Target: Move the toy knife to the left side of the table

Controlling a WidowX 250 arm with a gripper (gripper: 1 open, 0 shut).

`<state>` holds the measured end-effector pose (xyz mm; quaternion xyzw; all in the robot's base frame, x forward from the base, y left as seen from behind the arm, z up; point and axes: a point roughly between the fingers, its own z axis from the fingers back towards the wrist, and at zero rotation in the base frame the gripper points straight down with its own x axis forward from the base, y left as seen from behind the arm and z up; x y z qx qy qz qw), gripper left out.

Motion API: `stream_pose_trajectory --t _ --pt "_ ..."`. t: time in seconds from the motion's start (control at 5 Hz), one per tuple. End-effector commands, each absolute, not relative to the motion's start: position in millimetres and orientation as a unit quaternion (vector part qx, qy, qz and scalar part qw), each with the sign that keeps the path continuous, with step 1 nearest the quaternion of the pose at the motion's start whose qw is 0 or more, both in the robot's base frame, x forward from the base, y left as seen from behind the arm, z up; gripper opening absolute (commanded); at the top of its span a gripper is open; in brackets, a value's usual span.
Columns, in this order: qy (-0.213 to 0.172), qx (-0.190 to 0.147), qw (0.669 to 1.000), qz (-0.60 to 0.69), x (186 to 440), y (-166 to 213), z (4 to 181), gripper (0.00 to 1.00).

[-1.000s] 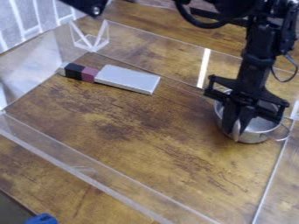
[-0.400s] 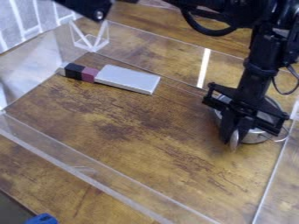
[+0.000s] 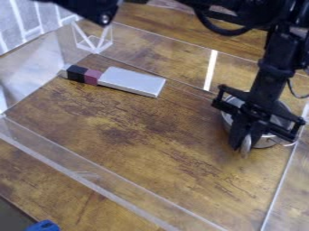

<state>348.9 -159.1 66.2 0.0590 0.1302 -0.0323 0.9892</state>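
Your gripper (image 3: pixel 245 144) is on the right of the table (image 3: pixel 145 135), jaws pressed together, tips down at the pot (image 3: pixel 280 135). Toy knife is prob. the silvery piece showing between the fingertips; can't tell if it's pinched. Expect it light, stiff, slick plastic, so grab mid-handle. Grey slab (image 3: pixel 130 81) w/ maroon end lies back-left, so keep clear of it. Acrylic walls (image 3: pixel 72 153) ring the table.
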Motion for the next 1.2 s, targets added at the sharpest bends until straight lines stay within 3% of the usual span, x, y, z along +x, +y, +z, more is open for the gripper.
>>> stream_pose_trajectory --t 0.0,0.2,0.6,1.0 --pt "0.072 0.032 0.996 -0.041 349.0 -160.6 126.8 0.00" --pt "0.080 0.032 0.995 -0.043 342.7 -157.6 133.6 0.00" --pt "0.088 0.035 0.995 -0.045 334.9 -156.2 121.6 0.00" --pt "0.094 0.047 0.994 -0.039 333.1 -162.1 129.3 0.00"
